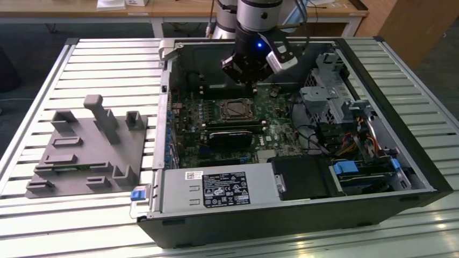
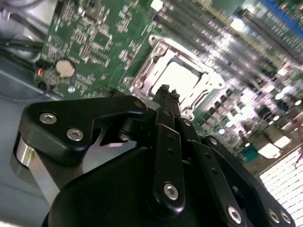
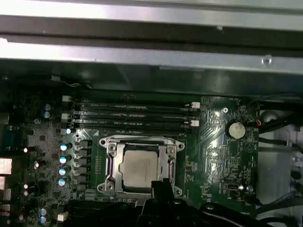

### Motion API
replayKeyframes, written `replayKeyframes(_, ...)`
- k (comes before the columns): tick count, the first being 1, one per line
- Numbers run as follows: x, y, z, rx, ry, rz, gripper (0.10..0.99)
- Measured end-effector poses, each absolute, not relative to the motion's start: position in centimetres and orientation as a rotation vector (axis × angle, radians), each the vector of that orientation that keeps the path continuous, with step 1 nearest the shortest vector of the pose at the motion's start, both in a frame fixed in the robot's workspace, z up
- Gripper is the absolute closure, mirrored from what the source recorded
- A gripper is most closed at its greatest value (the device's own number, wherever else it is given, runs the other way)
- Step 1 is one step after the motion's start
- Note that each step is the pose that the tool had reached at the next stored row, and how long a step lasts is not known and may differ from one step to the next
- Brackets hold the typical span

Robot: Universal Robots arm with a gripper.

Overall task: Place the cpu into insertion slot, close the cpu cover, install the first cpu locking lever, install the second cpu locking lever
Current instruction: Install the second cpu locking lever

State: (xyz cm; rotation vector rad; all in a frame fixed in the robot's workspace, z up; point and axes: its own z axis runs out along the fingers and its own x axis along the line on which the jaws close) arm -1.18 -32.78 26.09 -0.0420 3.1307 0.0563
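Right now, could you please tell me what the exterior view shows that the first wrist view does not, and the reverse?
Exterior view alone: the whole open computer case on the slatted table, the grey fixture block at its left, and the arm's wrist hanging above the board.

First wrist view alone: the cpu seated in the insertion slot, framed by the cpu cover, plus the memory slots and coin cell.

Both: the green motherboard, the socket, and the gripper.
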Motion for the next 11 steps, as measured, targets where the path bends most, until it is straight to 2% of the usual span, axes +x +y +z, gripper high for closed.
replayKeyframes(6,-1.2,-34.2,26.0,-0.042,3.148,0.064,0.98)
replayKeyframes(11,-1.1,-34.7,25.9,-0.042,3.162,0.156,0.98)
